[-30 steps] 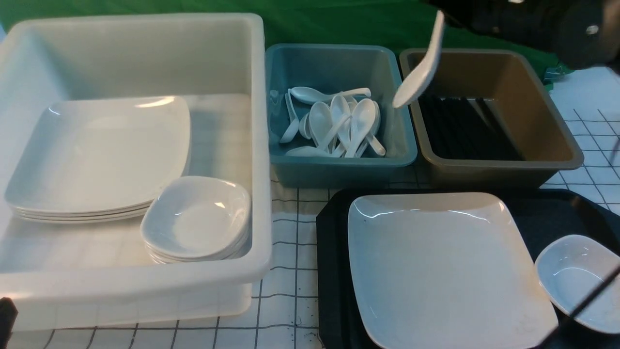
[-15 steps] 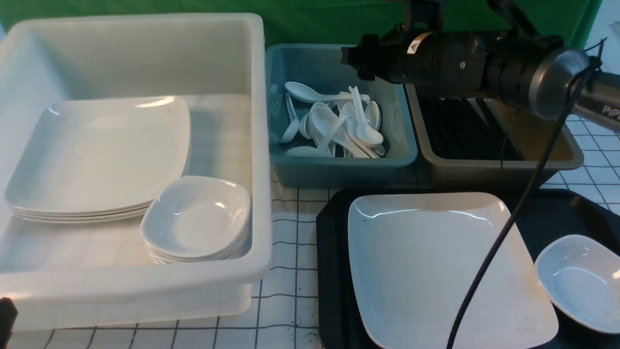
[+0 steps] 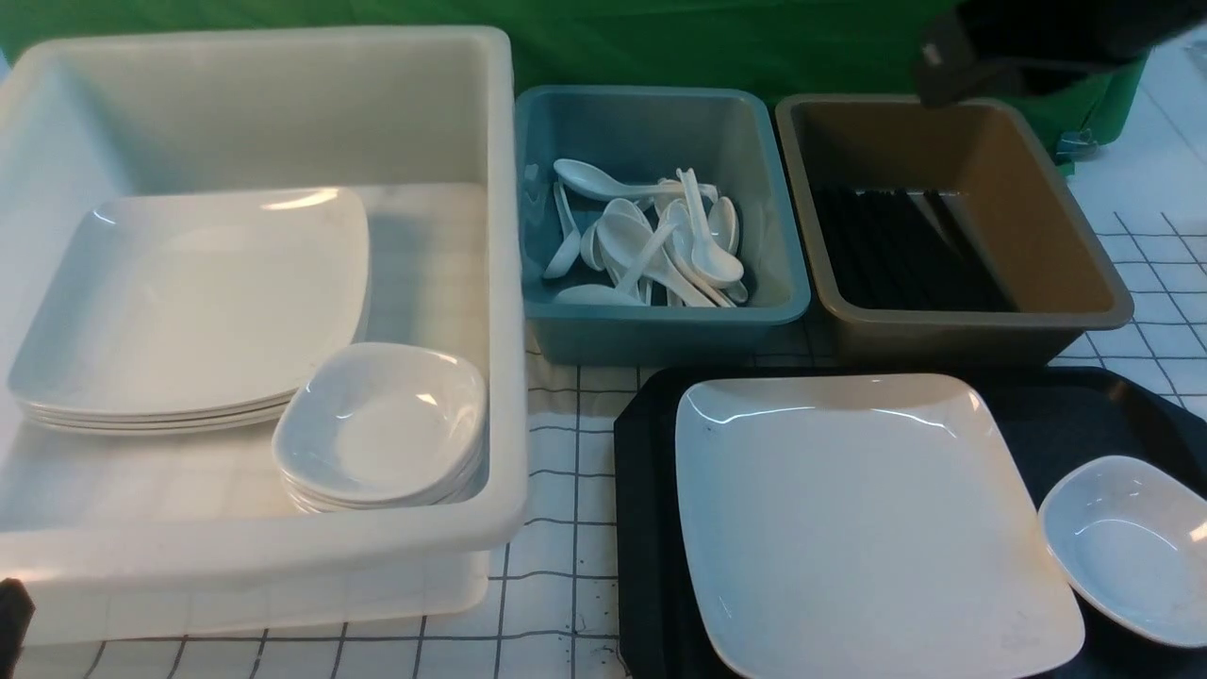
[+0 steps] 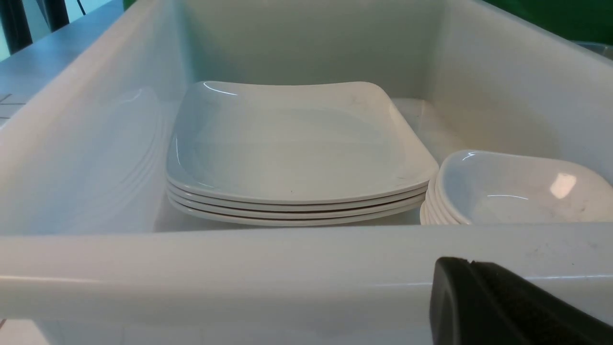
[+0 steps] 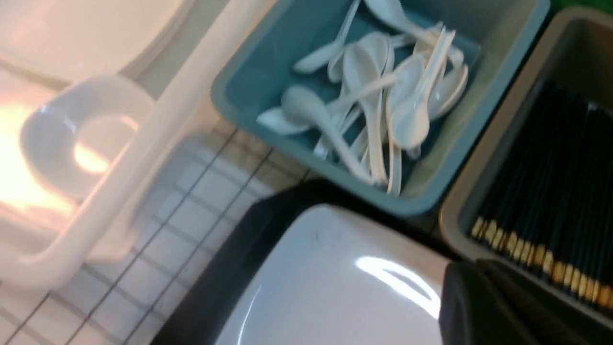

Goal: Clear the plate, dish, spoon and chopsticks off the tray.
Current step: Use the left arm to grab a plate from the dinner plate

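The black tray (image 3: 646, 528) carries the large white plate (image 3: 868, 519) and, at its right end, the small white dish (image 3: 1127, 547). No spoon or chopsticks lie on it. A white spoon (image 3: 705, 240) rests on top of the pile in the teal tub (image 3: 660, 330). Black chopsticks (image 3: 905, 250) cover the floor of the brown tub (image 3: 1037, 217). My right gripper (image 5: 474, 266) is shut and empty, high above the brown tub's back edge. My left gripper (image 4: 470, 262) is shut and empty, just outside the white tub's near rim (image 4: 215, 268).
The big white tub (image 3: 283, 556) on the left holds a stack of plates (image 3: 189, 302) and a stack of dishes (image 3: 382, 429). My right arm (image 3: 1037, 42) shows as a dark blur at the top right, over the brown tub's back edge.
A second ago my right gripper held a spoon above the tubs. The spoon now lies in the teal tub, and the arm has pulled back up and right with its jaws shut.
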